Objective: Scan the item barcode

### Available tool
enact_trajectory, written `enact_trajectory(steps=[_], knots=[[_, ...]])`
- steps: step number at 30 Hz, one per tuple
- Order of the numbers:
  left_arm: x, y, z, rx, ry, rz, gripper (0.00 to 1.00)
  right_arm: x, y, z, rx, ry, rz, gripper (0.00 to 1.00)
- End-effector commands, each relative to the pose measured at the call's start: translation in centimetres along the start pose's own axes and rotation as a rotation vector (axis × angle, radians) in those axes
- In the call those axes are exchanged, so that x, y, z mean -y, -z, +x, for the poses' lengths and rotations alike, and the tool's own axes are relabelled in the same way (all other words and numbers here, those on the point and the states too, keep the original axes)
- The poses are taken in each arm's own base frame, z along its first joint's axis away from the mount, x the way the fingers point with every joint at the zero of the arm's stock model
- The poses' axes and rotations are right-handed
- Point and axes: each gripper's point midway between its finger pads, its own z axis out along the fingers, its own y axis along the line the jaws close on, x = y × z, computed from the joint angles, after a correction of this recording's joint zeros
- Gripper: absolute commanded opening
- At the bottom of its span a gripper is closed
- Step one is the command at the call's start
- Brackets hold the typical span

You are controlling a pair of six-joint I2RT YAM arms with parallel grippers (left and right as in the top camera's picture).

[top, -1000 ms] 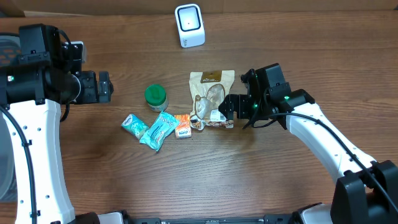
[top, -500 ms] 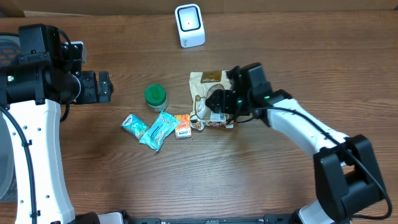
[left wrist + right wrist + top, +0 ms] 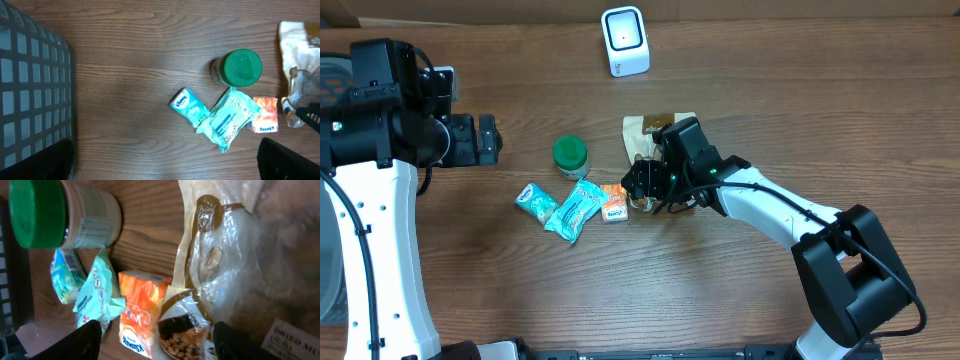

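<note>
A white barcode scanner (image 3: 625, 40) stands at the table's far edge. Below it lies a tan dried-fruit bag (image 3: 645, 128) (image 3: 225, 255), mostly under my right arm. My right gripper (image 3: 642, 186) (image 3: 157, 345) hovers open over the bag's lower left corner. An orange packet (image 3: 142, 312) and the bag's nut-pictured corner (image 3: 182, 332) show between its fingers, with nothing gripped. A green-lidded jar (image 3: 570, 155), a teal tissue pack (image 3: 535, 200) and a teal wipes pack (image 3: 577, 208) lie to the left. My left gripper (image 3: 485, 140) (image 3: 162, 165) hangs wide open and empty at the left.
A grey mesh basket (image 3: 30, 85) sits at the far left, under the left arm. The small packets lie in a tight row, touching one another, with the jar (image 3: 242, 67) just behind them.
My right arm has swung left across the dried-fruit bag to the orange packet and the bag's lower left corner, and its jaws have narrowed a little. The left arm has not moved.
</note>
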Motion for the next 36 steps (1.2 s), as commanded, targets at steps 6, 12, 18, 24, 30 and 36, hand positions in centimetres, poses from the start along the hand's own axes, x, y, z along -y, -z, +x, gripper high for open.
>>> enact_trajectory(steps=[6,12,18,24,30,36], knots=[[-0.1,0.3,-0.3,0.014,0.018,0.001,1.00,2.9,0.9,0.4,-0.044,-0.094,0.082,0.73],[-0.1,0.3,-0.3,0.014,0.018,0.001,0.99,7.3,3.3,-1.6,-0.029,-0.143,0.141,0.73],[-0.1,0.3,-0.3,0.013,0.018,0.001,0.99,13.1,6.3,-5.3,0.102,-0.231,0.237,0.81],[-0.1,0.3,-0.3,0.014,0.018,0.001,1.00,15.9,9.1,-9.3,0.243,-0.281,0.216,0.82],[-0.1,0.3,-0.3,0.014,0.018,0.001,0.99,12.9,10.9,-10.7,0.200,-0.300,0.084,0.91],[-0.1,0.2,-0.3,0.013,0.018,0.001,0.99,12.2,10.9,-6.6,0.030,-0.549,0.122,0.92]])
